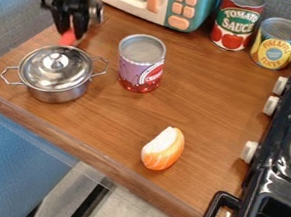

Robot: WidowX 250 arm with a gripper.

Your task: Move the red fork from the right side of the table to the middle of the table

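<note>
At the upper left of the camera view, the end effector (72, 30) is positioned behind the lidded pot (55, 74). Its opening, wide or narrow, and any grip on the fork (68, 38) cannot be determined. The fork, partly visible in red, is located at its tip, near the tabletop's (210, 101) far left edge.

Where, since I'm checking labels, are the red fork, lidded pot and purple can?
Red fork (68, 38), camera view: visible red part.
Lidded pot (58, 97), camera view: steel side wall.
Purple can (138, 72), camera view: front label.
</note>
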